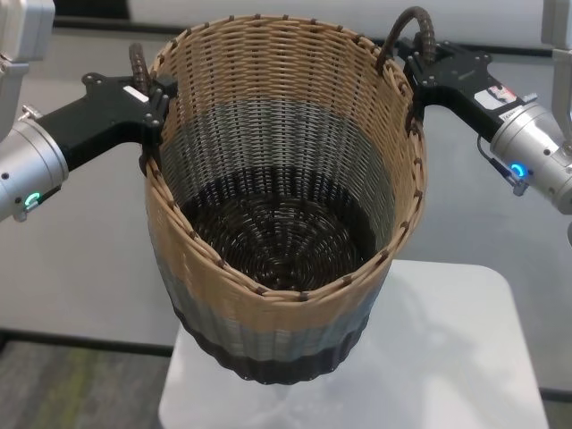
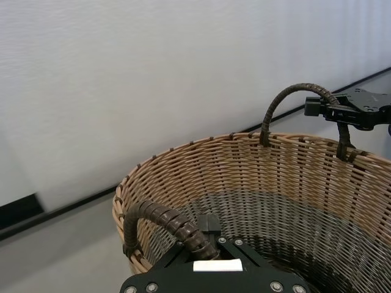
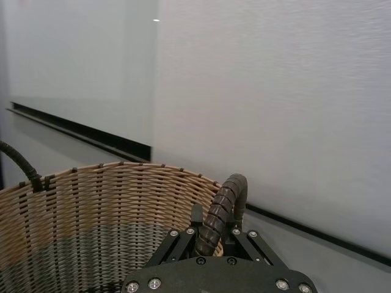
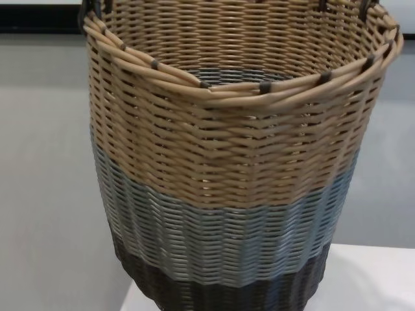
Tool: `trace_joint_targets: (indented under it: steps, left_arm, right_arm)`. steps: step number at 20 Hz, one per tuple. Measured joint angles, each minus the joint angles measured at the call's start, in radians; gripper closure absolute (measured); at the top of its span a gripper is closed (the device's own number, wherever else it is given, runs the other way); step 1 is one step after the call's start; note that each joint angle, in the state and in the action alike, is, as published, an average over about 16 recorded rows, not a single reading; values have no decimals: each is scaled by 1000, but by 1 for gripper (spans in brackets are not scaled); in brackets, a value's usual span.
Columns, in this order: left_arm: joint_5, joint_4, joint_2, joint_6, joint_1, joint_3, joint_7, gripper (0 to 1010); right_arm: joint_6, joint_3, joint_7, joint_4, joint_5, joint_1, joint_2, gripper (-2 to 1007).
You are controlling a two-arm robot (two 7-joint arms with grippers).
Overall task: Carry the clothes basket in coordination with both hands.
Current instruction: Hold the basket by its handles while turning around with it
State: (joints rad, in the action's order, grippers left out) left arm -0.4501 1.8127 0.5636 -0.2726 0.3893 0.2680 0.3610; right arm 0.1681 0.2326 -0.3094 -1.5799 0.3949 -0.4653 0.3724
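The clothes basket [image 1: 277, 223] is a tall round wicker basket, tan over grey over dark brown, and empty inside. It stands upright between my arms over the white table [image 1: 465, 357]; its base is hidden, so contact with the table cannot be told. My left gripper [image 1: 154, 103] is shut empty through the left loop handle [image 1: 138, 63]. My right gripper [image 1: 418, 73] is shut on the right loop handle [image 1: 413, 27]. The left wrist view shows the left gripper [image 2: 206, 235] through its handle [image 2: 162, 220]. The right wrist view shows the right gripper [image 3: 214, 235] on its handle [image 3: 227, 201]. The basket [image 4: 227, 162] fills the chest view.
The small white table [image 4: 369, 278] lies under the basket, with rounded corners and grey floor [image 1: 80, 250] around it. A pale wall [image 2: 153, 91] with a dark base strip stands behind. The right gripper [image 2: 342, 110] also shows far off in the left wrist view.
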Motion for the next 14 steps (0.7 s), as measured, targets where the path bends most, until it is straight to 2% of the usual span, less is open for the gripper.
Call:
trace_joint_targets:
  steps: [14]
  left_arm:
    - [0, 0, 0, 0, 0, 0, 0, 1009]
  right_arm:
    - [0, 0, 0, 0, 0, 0, 0, 833]
